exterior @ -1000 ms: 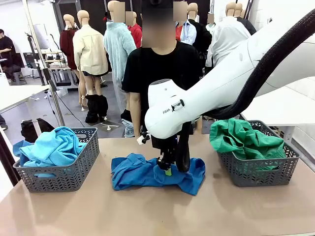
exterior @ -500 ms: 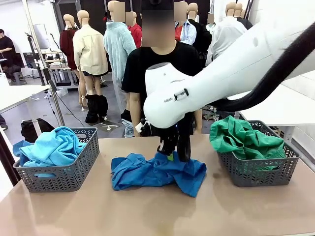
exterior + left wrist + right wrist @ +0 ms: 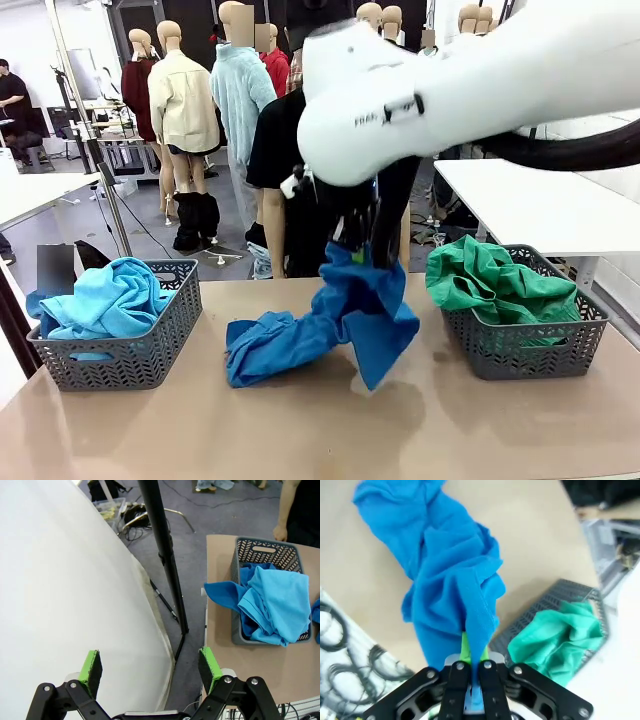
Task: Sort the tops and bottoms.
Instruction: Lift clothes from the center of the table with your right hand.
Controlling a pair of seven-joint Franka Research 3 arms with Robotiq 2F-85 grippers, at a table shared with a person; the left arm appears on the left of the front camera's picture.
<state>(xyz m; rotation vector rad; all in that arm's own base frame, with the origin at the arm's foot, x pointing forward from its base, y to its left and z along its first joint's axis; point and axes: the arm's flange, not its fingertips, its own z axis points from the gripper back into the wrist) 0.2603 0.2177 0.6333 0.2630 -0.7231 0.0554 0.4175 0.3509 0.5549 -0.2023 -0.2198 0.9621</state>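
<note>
While the royal blue top (image 3: 335,320) hangs pinched at one fold, its long axis runs down and toward the robot's left, the tail end resting on the table (image 3: 300,430) between the baskets. Right gripper (image 3: 352,245) is clamped shut on that fold, above table centre. Left basket (image 3: 150,340), holding the sky-blue top (image 3: 105,298), lies leftward; green bottoms (image 3: 495,280) fill the right basket (image 3: 530,345). Left gripper (image 3: 150,667) stands wide open, holding nothing, off the table's edge beside the left basket. Judgement: carry leftward.

Bright, even indoor light; soft shadows on table (image 3: 480,430); wrist views bend at edges
</note>
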